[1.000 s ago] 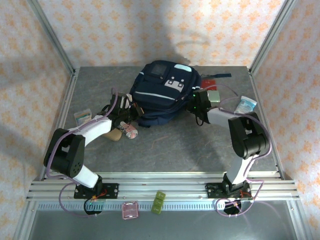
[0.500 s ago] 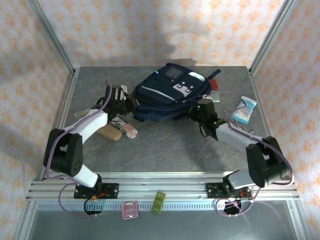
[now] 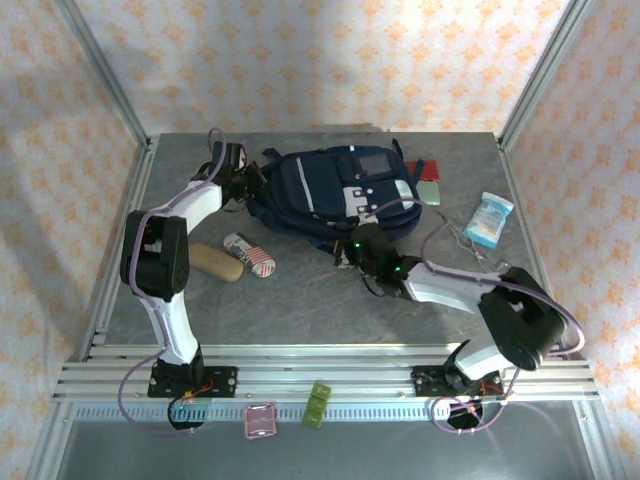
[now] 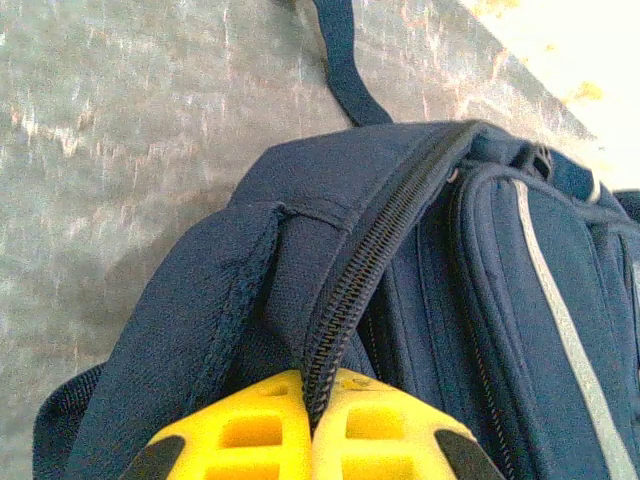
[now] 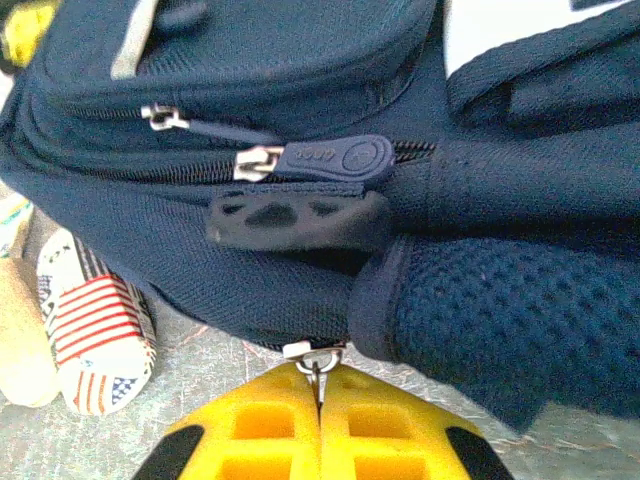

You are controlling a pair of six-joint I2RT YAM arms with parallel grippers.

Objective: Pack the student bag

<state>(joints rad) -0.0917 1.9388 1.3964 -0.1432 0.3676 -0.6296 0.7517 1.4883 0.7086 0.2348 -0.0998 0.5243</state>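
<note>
Navy coarse-weave, lumpy student bag (image 3: 320,195)

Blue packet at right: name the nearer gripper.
Right. Right gripper: left of the packet, at the near edge of the student bag. Left gripper: farther, at the bag's left end.

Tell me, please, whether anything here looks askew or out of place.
The student bag lies flat and skewed across the back of the table, stretched between the left claw, shut on its zipper seam, and the right claw, shut on a zipper pull. Nothing looks spilled or damaged.
</note>
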